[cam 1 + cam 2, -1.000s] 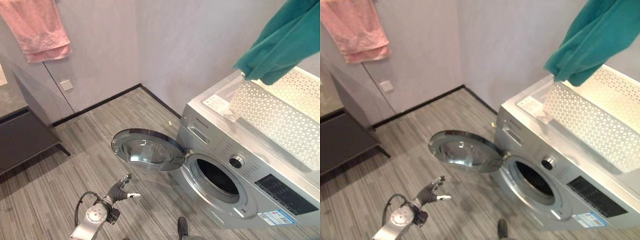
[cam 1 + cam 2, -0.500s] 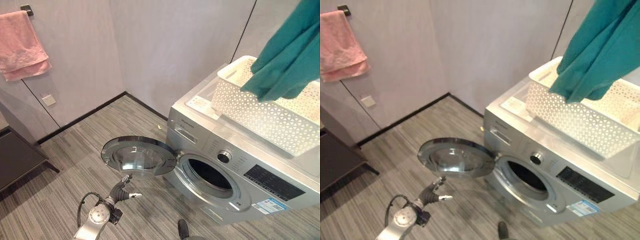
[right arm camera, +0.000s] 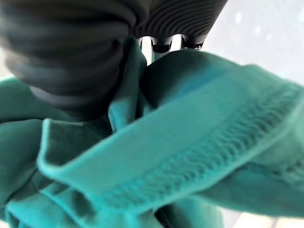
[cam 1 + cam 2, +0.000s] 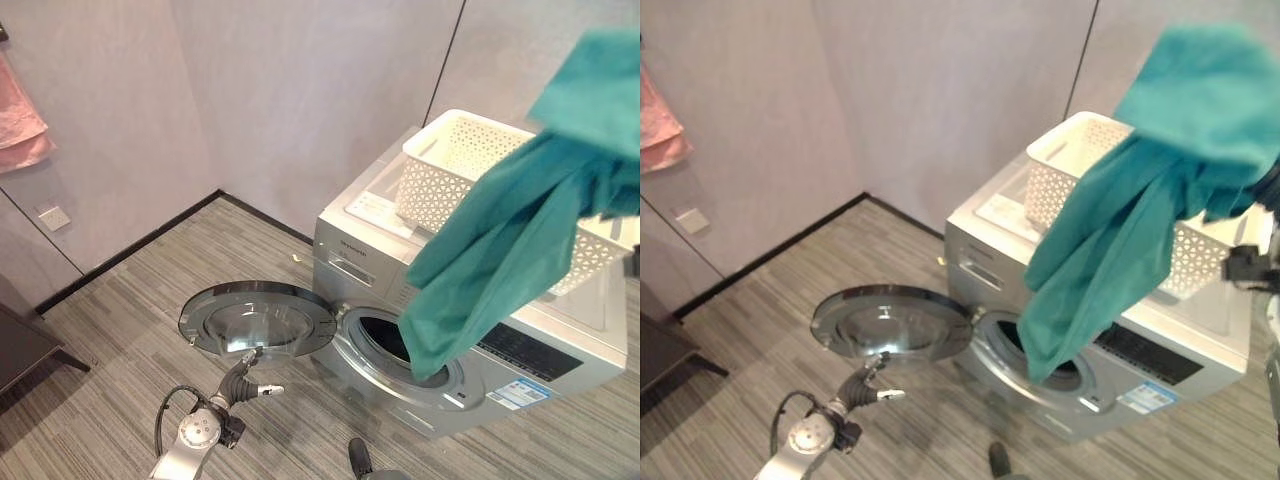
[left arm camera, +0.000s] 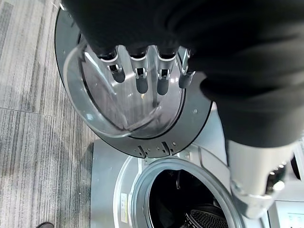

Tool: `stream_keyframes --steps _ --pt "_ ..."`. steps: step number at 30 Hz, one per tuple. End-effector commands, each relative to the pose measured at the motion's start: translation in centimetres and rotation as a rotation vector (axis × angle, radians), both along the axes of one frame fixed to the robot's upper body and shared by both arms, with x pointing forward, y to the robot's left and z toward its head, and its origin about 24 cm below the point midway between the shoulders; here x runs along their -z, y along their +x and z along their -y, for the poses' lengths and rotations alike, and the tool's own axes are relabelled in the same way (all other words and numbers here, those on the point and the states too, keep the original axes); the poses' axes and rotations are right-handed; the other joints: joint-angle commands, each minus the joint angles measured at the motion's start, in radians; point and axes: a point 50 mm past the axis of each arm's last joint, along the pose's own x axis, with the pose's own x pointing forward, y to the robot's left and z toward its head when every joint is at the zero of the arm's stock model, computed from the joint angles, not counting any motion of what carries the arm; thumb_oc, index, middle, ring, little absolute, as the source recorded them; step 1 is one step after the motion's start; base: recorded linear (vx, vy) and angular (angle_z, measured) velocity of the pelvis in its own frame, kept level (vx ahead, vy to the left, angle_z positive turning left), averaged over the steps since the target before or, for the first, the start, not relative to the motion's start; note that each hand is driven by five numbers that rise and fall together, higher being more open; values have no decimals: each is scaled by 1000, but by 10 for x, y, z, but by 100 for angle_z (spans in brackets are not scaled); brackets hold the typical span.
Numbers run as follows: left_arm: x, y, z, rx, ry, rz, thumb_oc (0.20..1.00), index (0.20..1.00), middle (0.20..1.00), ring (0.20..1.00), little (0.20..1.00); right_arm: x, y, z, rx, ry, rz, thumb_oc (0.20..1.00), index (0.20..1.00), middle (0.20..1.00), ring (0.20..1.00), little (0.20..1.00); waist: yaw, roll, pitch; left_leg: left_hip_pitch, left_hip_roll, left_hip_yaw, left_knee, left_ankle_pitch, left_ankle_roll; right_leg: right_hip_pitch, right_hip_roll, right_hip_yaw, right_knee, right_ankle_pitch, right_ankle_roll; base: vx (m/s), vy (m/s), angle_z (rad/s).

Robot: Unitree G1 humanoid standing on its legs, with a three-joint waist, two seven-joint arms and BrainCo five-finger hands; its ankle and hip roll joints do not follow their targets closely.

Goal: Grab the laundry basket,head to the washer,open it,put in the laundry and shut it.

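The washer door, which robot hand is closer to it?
Left. The left hand hovers open just below the washer door, not touching. The right hand is up high, gripping the teal cloth.

Even, soft indoor light fills the room, with no hard shadows on the striped floor (image 4: 120, 330). The open washer door (image 4: 255, 318) carries pale glare across its glass, strongest in the left wrist view. The teal garment (image 4: 500, 250) blurs toward 2 o'clock, and its folds in the right wrist view are fairly sharp.
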Motion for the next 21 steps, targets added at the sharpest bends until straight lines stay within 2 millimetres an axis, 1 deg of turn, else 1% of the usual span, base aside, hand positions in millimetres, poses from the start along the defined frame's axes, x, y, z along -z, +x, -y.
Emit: stream_keyframes --steps 1,4,5,6,8,9,10,11,12,15,16,17,18,19,20,21 --pt "-13 9 -7 37 41 84 1000 1000 1000 1000 1000 -15 -9 -14 -118 -37 69 200 200 200 200 200 13 -29 -31 28 -37 -15 17 21 64 -49 -29 -28 150 -125 13 -37 6 -7" --pt "-22 20 -5 74 62 134 1000 1000 1000 1000 1000 9 -1 -37 -269 -10 -50 200 200 200 200 200 7 -25 -29 30 -40 -8 19 20 64 -52 -30 -21 152 -122 15 -33 9 -9" --pt "-23 20 -5 72 62 135 1000 1000 1000 1000 1000 9 0 -38 -271 -10 -50 200 200 200 200 200 6 -26 -29 30 -40 -8 18 20 64 -52 -30 -20 152 -122 15 -33 9 -9" --pt "-34 31 3 118 66 194 1000 1000 1000 1000 1000 24 7 -54 -376 25 -121 200 200 200 200 200 7 -24 -28 32 -40 -7 21 20 64 -52 -34 -19 152 -120 17 -25 10 -6" --pt "-44 44 11 151 69 247 1000 1000 1000 1000 1000 36 12 -69 -454 53 -169 200 200 200 200 200 5 -25 -27 31 -40 -6 26 20 63 -52 -36 -18 153 -120 18 -16 8 -1" --pt "-44 44 11 151 69 248 1000 1000 1000 1000 1000 36 13 -69 -454 53 -169 200 200 200 200 200 4 -25 -27 31 -40 -6 26 20 63 -52 -36 -18 153 -120 18 -32 23 0" --pt "-54 56 24 179 52 300 1000 1000 1000 1000 1000 48 16 -86 -547 71 -233 200 200 200 200 200 4 -27 -24 26 -44 -5 52 17 63 -51 -40 -10 152 -116 19 -39 21 1" --pt "-58 61 26 180 48 319 1000 1000 1000 1000 1000 51 18 -92 -578 80 -250 200 200 200 200 200 4 -31 -20 16 -50 -4 83 12 63 -51 -43 -6 151 -112 19 -95 45 1" --pt "-68 73 35 196 45 368 1000 1000 1000 1000 1000 58 21 -104 -639 81 -293 200 200 200 200 200 4 -39 -6 -10 -66 -2 148 -5 63 -51 -50 8 147 -104 20 -73 30 0" --pt "-73 79 40 202 41 391 1000 1000 1000 1000 1000 60 22 -110 -664 77 -306 200 200 200 200 200 3 -44 7 -35 -77 2 200 -23 62 -53 -58 15 144 -98 22 -86 39 -3" --pt "-78 83 45 217 37 411 1000 1000 1000 1000 1000 63 22 -114 -680 80 -321 200 200 200 200 200 2 -48 17 -52 -86 6 239 -38 61 -54 -64 22 142 -93 23 -110 97 -1" --pt "-85 91 50 216 26 440 1000 1000 1000 1000 1000 69 25 -121 -700 88 -339 200 200 200 200 200 4 -49 42 -75 -101 18 306 -91 71 -52 -68 40 137 -83 28 -155 126 2" --pt "-88 93 53 218 21 454 1000 1000 1000 1000 1000 72 25 -124 -709 94 -349 200 200 200 200 200 3 -53 53 -85 -110 23 331 -108 78 -56 -72 51 135 -71 33 -173 149 -11" --pt "-91 96 54 215 19 466 1000 1000 1000 1000 1000 75 27 -128 -720 103 -360 200 200 200 200 200 5 -59 69 -98 -123 39 364 -145 91 -65 -75 74 133 -56 45 -172 128 -28" --pt "-92 96 55 210 9 471 1000 1000 1000 1000 1000 78 27 -129 -714 101 -368 200 200 200 200 200 2 -64 79 -106 -138 45 382 -169 103 -72 -82 90 127 -41 54 -247 207 -54" --pt "-93 98 56 208 2 478 1000 1000 1000 1000 1000 85 29 -132 -708 107 -387 200 200 200 200 200 4 -75 101 -131 -173 68 423 -222 131 -92 -97 126 114 -11 77 -191 165 -58"
